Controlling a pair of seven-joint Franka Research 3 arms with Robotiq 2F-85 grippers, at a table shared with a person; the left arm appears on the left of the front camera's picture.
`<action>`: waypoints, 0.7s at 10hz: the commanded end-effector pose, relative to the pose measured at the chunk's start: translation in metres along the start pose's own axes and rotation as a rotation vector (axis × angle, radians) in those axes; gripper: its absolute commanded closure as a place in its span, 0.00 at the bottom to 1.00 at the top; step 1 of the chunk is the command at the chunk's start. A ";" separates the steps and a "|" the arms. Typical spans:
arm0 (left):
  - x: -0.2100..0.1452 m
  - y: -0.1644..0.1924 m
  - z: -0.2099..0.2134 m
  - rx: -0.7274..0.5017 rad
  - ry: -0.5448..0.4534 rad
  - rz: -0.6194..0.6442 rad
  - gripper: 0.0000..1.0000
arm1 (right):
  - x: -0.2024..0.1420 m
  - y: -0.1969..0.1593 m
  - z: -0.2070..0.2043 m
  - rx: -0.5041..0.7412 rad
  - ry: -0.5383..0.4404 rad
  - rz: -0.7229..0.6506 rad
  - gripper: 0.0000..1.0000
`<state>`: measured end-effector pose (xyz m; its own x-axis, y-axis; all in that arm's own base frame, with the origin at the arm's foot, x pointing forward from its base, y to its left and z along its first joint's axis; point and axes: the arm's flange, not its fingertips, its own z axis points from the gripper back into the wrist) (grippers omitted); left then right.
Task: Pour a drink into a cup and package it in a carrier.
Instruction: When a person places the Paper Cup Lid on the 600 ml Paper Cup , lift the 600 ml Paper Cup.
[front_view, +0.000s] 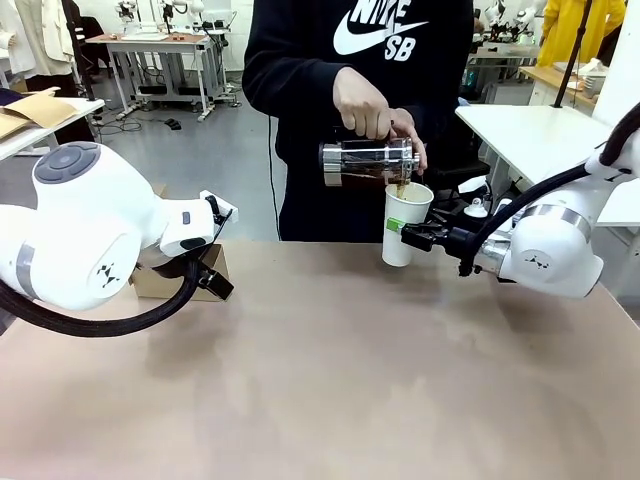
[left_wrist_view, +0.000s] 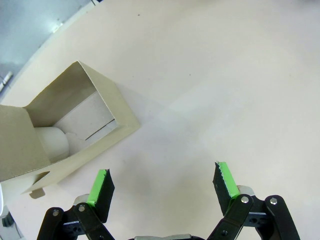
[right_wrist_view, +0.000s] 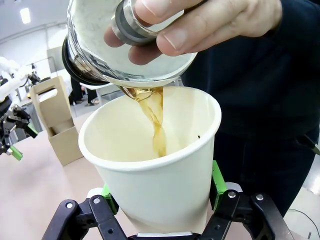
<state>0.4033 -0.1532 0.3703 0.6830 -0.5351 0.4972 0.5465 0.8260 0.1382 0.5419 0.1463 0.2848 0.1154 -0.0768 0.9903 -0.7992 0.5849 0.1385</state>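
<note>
**Right Gripper Grips Cup Under Pour; Left Gripper Wide Beside Carrier**

The right gripper (right_wrist_view: 161, 194) closes its green pads (right_wrist_view: 216, 180) on opposite sides of the white paper cup (front_view: 406, 212) and holds it upright at the far right part of the table (front_view: 350, 380). Whether the cup base touches the table cannot be told. A thin stream of the brown drink (right_wrist_view: 158, 125) falls into the open cup mouth from the tilted glass carafe (front_view: 365, 162), whose lip sits just above the rim. The person's hand (front_view: 362, 105) grips the carafe from above. The left gripper (left_wrist_view: 164, 181) points down at bare table with its fingers spread wide and nothing between them. The brown cardboard carrier (left_wrist_view: 122, 107) stands on the table just beside these fingers, well apart from the cup.
</note>
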 end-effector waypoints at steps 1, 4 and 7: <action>0.000 0.001 0.000 -0.001 -0.001 0.002 0.00 | 0.002 0.004 -0.001 -0.005 -0.010 0.007 0.20; 0.000 0.001 0.000 -0.001 -0.001 0.002 0.00 | 0.002 0.004 -0.001 -0.005 -0.010 0.007 0.20; 0.000 0.001 0.000 -0.001 -0.001 0.002 0.00 | 0.002 0.004 -0.001 -0.005 -0.010 0.007 0.20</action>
<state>0.4034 -0.1532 0.3703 0.6830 -0.5351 0.4972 0.5465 0.8260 0.1382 0.5418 0.1464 0.2848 0.1155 -0.0768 0.9903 -0.7992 0.5848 0.1385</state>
